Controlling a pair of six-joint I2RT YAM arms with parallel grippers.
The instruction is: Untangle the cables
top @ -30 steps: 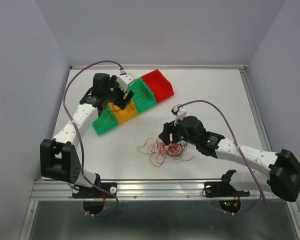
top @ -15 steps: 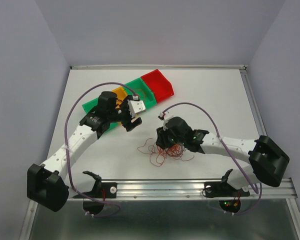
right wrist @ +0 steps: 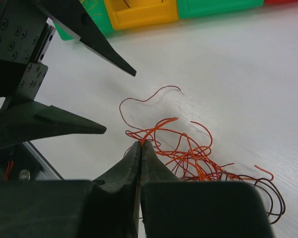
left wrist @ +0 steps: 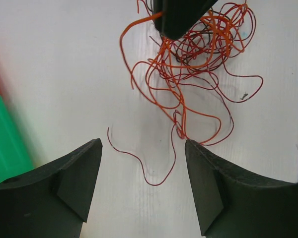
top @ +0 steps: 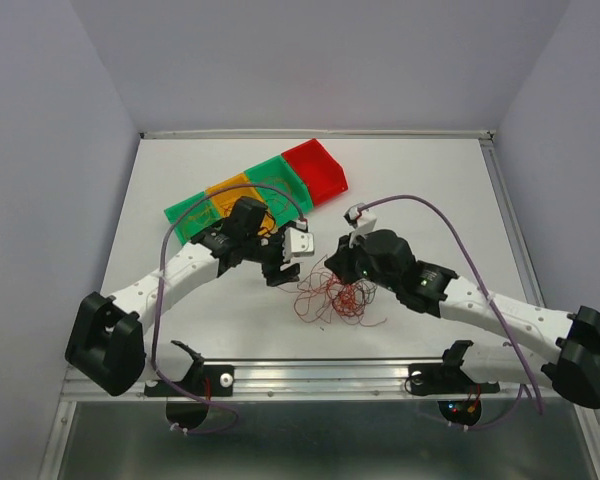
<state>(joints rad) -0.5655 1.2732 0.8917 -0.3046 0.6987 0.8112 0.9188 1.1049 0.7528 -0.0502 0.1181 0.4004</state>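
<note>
The cables [top: 335, 298] form a loose tangle of red, orange and dark strands on the white table [top: 430, 180]. In the right wrist view my right gripper [right wrist: 141, 144] is shut on an orange strand [right wrist: 161, 124] at the tangle's left edge. The tangle [right wrist: 213, 161] trails off to its right. My left gripper [top: 280, 266] hovers open just left of the tangle. In the left wrist view its fingers [left wrist: 77, 178] straddle bare table, and a single curled red strand [left wrist: 154, 181] reaches just between their tips. The right gripper's tip [left wrist: 181, 17] shows above, in the tangle [left wrist: 203, 47].
A row of bins lies at the back left: green [top: 188, 213], yellow [top: 228, 190], green [top: 280, 175], red [top: 317, 163]. Lilac cables [top: 450, 235] loop over both arms. The table's front rail [top: 330, 372] runs just in front of the tangle.
My left arm swung from over the bins down to the tangle's left side. The right gripper closed on an orange strand, and the tangle shifted slightly.
</note>
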